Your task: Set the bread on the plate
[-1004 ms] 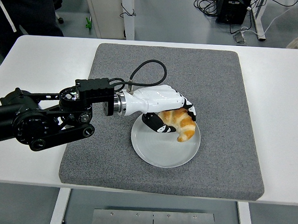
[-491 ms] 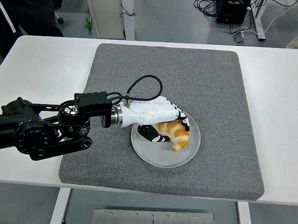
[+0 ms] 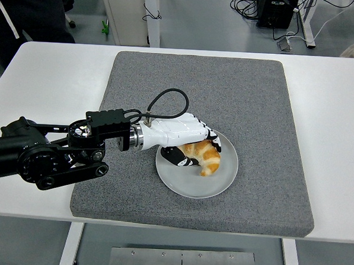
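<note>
The left hand point(image 3: 185, 143) reaches in from the worktop's left edge and lies low over the plate point(image 3: 222, 177), its white fingers point(image 3: 209, 136) curled over the top of the bread point(image 3: 204, 157) and the thumb tucked against the bread's near left side, so it is grasping the bread. The bread, a golden crescent roll, sits near the middle of the plate and appears to be touching the plate's surface, though the fingers hide its far side and I cannot tell how much of its weight already rests there. The plate stands on the gray mat point(image 3: 256, 95), toward the mat's near edge and roughly midway between the worktop's left and right edges. The right arm does not show. The step in hand looks like the release, and it goes well if the bread is fully settled before anything lets go: the hand should press nothing down, only ease the fingers and thumb apart together so neither drags the roll sideways. Because the roll is curved and light, it could stick to a fingertip or roll toward the plate's rim; opening slowly and then lifting straight up, before drawing back toward the left edge, should keep it where it is. The thumb under the roll's side wants clearing first, or it may flip the bread.
</note>
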Robot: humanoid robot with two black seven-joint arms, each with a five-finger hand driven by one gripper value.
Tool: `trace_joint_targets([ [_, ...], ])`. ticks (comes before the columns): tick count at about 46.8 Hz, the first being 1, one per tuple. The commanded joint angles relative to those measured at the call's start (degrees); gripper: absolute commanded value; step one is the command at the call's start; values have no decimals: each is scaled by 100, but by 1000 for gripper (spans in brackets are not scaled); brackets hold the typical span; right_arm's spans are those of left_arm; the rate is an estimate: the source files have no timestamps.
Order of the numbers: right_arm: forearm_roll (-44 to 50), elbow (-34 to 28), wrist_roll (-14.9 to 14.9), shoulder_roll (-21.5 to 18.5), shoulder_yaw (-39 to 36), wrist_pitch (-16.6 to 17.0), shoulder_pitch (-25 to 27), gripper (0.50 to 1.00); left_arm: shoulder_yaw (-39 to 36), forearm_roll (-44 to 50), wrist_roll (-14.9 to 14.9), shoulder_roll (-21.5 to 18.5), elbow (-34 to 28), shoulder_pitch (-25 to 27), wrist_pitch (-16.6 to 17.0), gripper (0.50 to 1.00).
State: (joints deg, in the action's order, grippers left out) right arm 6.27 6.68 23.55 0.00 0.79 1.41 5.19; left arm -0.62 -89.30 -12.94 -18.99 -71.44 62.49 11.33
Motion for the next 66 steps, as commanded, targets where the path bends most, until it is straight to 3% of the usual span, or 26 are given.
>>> trace_joint_targets([
  [1, -3, 0, 1, 0, 0, 0, 0, 1000, -8, 0, -6, 10, 16, -9, 0, 617],
  [28, -3, 0, 1, 0, 0, 0, 0, 1000, 1, 9, -6, 80, 60, -132, 79, 651],
  [32, 6, 0, 1, 0, 0, 0, 0, 1000, 1, 9, -6, 80, 69, -149, 79, 686],
  [39, -3, 0, 1, 0, 0, 0, 0, 1000, 9, 106, -15, 89, 78, -149, 79, 863],
  [45, -3, 0, 1, 0, 0, 0, 0, 1000, 71, 211, -85, 80, 78, -141, 71, 951],
  [61, -3, 0, 1, 0, 0, 0, 0, 1000, 150, 887, -322, -8, 25, -79, -17, 965],
  [66, -3, 0, 1, 0, 0, 0, 0, 1000, 343, 1379, -481, -25, -1, -70, -210, 965],
])
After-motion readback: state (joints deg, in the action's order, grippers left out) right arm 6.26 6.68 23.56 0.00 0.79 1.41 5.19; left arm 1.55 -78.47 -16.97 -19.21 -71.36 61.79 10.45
